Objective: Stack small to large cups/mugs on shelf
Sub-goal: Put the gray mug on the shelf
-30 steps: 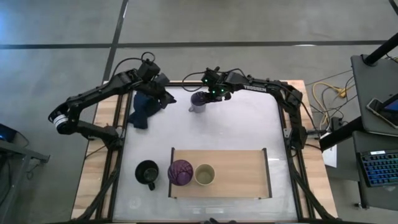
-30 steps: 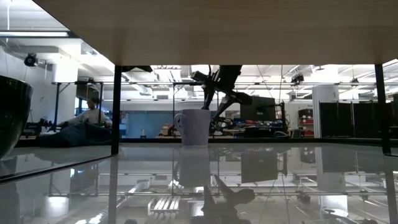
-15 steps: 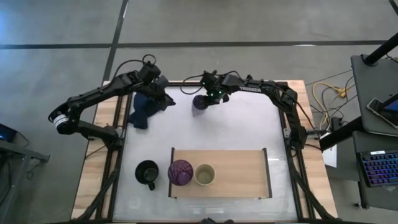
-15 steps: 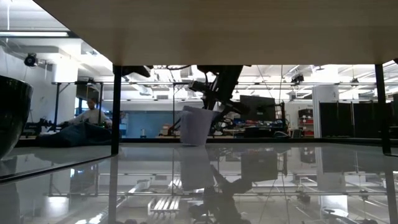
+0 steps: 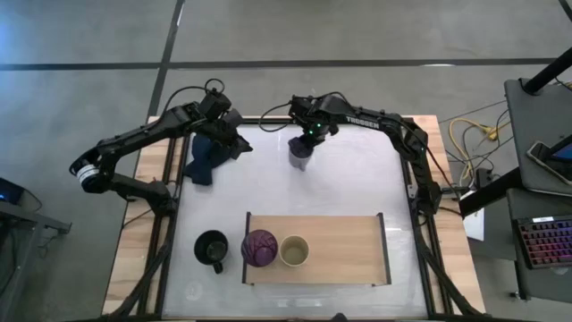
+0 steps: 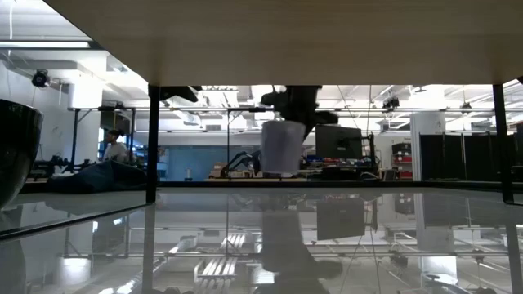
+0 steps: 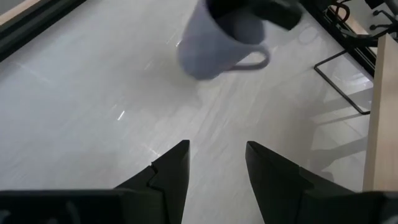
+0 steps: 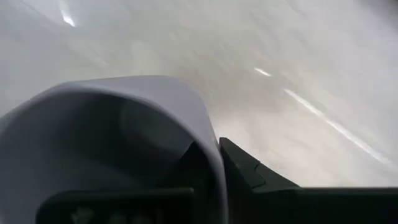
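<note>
You have two of four placed: the translucent purple tumbler [image 5: 259, 248] and the pale yellow cup [image 5: 294, 251] stand side by side at the left end of the light-wood shelf board [image 5: 344, 250]. The larger black handled mug [image 5: 212, 249] waits on the table just beside that end. Your right gripper [image 5: 307, 136] is clenched on the rim of the grey-lavender handled mug [image 5: 301, 152], one finger inside, carrying it clear of the table at the far side. Your left gripper [image 7: 214, 163] hangs released nearby.
</note>
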You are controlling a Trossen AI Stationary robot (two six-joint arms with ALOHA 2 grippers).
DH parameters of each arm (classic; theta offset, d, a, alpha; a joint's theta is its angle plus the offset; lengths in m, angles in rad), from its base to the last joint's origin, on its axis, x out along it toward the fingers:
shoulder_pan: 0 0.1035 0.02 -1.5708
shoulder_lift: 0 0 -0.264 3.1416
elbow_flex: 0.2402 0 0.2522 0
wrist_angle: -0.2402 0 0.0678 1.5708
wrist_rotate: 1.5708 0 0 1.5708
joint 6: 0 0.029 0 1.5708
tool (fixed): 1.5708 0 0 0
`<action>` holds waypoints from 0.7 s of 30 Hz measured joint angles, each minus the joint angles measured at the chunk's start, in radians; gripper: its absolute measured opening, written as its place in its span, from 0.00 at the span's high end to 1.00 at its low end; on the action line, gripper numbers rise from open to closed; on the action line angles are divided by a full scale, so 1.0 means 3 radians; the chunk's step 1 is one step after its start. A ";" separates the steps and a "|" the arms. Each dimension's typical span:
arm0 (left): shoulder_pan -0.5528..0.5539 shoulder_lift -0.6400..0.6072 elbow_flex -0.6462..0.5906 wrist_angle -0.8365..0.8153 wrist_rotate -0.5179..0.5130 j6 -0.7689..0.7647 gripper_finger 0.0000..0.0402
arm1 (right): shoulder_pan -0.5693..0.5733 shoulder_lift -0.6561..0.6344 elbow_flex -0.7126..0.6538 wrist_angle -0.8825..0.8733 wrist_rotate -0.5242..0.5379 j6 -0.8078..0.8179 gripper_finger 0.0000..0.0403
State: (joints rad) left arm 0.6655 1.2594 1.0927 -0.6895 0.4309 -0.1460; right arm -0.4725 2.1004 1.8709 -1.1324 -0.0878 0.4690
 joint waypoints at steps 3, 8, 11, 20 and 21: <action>0.0000 0.0000 0.0003 0.0003 0.0000 -0.0003 0.64 | 0.0088 -0.0080 0.0222 -0.0426 0.0046 -0.0086 0.96; 0.0000 0.0000 0.0003 0.0011 0.0000 -0.0017 0.64 | 0.0347 -0.0423 0.0542 -0.1049 0.0201 0.0060 0.96; 0.0000 0.0000 0.0005 0.0004 0.0001 -0.0020 0.64 | 0.0559 -0.0706 0.0576 -0.1478 0.0246 0.0388 0.96; -0.0003 0.0000 0.0010 0.0154 0.0006 -0.0326 0.64 | 0.1517 -0.1712 -0.0094 -0.1471 0.0361 0.2176 0.97; -0.0003 0.0000 0.0010 0.0151 0.0006 -0.0370 0.64 | 0.1656 -0.1782 -0.0181 -0.1470 0.0386 0.2373 0.97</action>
State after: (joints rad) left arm 0.6647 1.2594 1.0958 -0.6443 0.4328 -0.2570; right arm 0.0244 1.5658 1.8166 -1.5734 0.0281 1.1809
